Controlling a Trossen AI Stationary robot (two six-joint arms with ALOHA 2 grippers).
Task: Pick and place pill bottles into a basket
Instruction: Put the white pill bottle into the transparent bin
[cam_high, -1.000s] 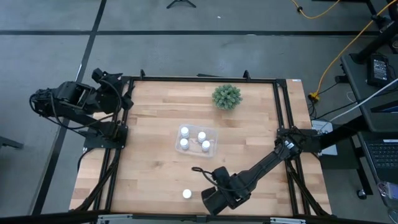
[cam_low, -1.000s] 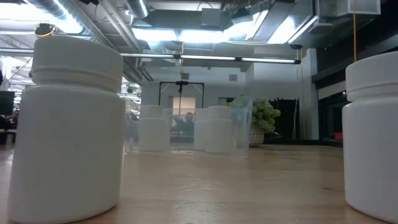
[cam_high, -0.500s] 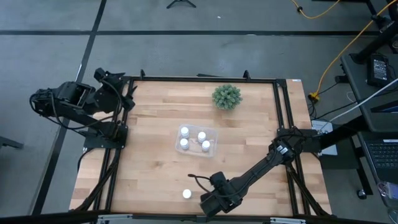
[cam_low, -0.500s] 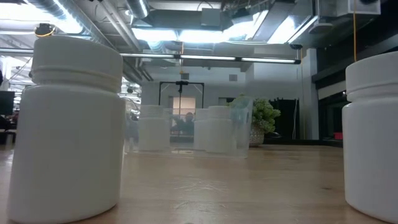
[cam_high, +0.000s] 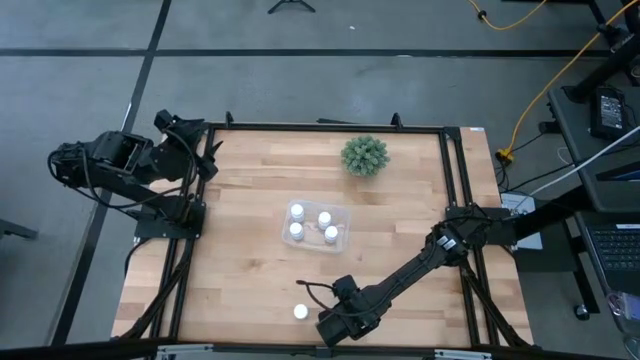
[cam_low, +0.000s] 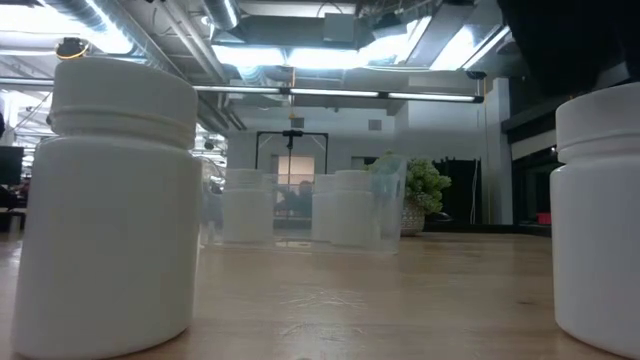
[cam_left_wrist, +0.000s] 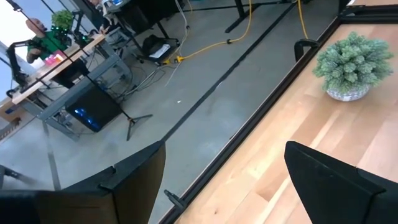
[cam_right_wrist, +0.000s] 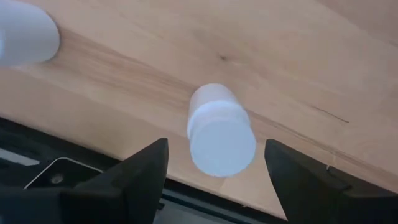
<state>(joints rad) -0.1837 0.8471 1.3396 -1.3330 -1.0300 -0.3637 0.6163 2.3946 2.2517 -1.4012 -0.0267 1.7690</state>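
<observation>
Near front edge, right gripper (cam_right_wrist: 214, 180) straddles pill bottle (cam_right_wrist: 221, 130).

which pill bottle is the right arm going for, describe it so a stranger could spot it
On the wooden table, go to the front edge, below the clear basket. Two pill bottles stand there; it is the one directly beneath the right gripper, between its open jaws, unlike the uncovered bottle alongside.

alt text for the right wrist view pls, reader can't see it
Looking down past the right gripper, whose two dark fingers stand open, an upright white pill bottle sits on the wooden table in line with the gap between them, not yet gripped. A second white bottle shows partly at the picture's edge, and the table's dark edge runs just past the fingers.
</observation>
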